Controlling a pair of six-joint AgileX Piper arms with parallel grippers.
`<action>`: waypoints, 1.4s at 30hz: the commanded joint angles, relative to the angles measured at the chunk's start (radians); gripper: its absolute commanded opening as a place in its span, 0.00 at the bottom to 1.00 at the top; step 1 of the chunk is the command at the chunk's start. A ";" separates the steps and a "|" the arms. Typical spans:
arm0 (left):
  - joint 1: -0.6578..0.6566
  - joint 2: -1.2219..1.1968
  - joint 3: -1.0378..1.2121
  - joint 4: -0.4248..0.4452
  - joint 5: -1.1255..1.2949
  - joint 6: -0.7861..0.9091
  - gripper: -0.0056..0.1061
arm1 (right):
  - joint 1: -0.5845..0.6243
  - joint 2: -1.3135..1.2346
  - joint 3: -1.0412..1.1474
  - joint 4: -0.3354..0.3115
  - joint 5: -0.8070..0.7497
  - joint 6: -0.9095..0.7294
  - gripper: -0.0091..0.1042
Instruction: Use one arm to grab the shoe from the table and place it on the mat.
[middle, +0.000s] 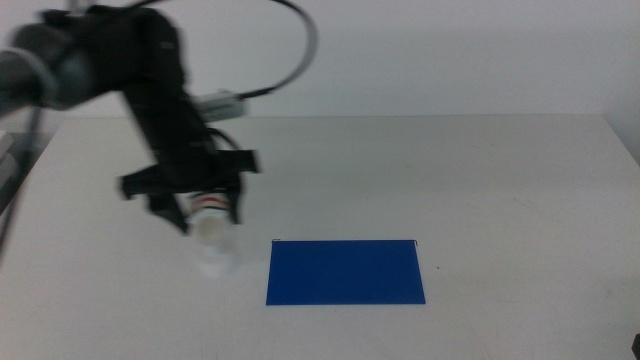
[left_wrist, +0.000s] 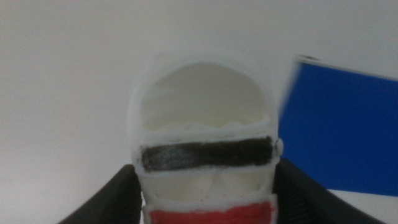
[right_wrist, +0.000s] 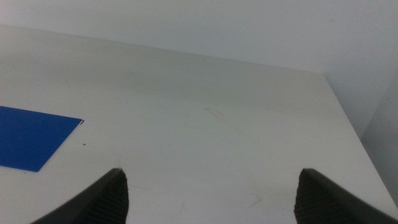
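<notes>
A: What could go wrong here?

B: The shoe (middle: 211, 228) might slip or twist from the left gripper (middle: 205, 215), since only its sides are clamped.

A: Where is it?

B: Between the fingers (left_wrist: 109, 199), closed on it, just off the mat's (middle: 345, 272) left edge above the worktop (middle: 450, 170). The right gripper (right_wrist: 211, 196) waits, spread wide, empty.
</notes>
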 joint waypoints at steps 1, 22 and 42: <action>-0.070 -0.015 -0.074 -0.025 0.092 -0.048 0.09 | 0.003 0.004 0.005 -0.011 -0.073 -0.010 0.77; -0.286 0.212 -0.338 -0.061 0.088 -0.095 0.09 | 0.003 0.004 0.005 -0.011 -0.073 -0.010 0.77; -0.286 0.212 -0.338 -0.066 0.089 -0.932 0.09 | 0.003 0.004 0.005 -0.011 -0.073 -0.010 0.77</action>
